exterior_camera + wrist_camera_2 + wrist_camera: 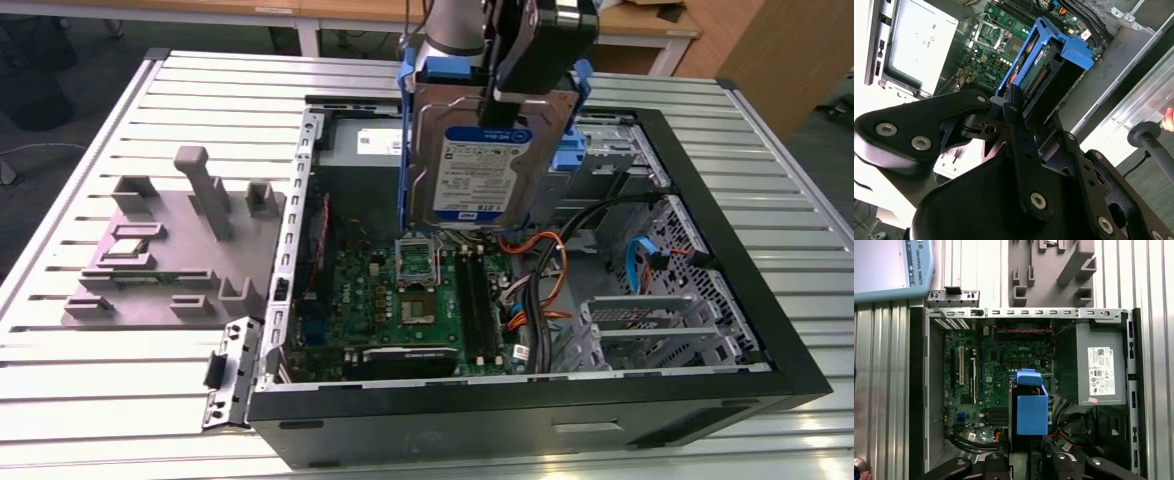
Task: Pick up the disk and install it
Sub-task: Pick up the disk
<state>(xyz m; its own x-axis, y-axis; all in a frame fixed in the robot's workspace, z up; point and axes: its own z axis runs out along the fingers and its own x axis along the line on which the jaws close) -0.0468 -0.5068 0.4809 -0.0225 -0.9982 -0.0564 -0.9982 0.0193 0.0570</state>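
Pick-up judged complete: the gripper [514, 95], clamped on the disk [474, 170], holds it upright above the open computer case [467, 425], unseated; installing calls for careful bay alignment.

A robotics lab: slotted aluminium bench [94, 410], opened computer case [467, 425], grey fixture block [147, 270].

the grey metal robot arm [447, 25] comes down from above. its black metal two-fingered gripper [514, 90] points downward, with the jaws clamped on the silver rectangular hard disk in blue plastic rails [481, 170], which hangs on edge.
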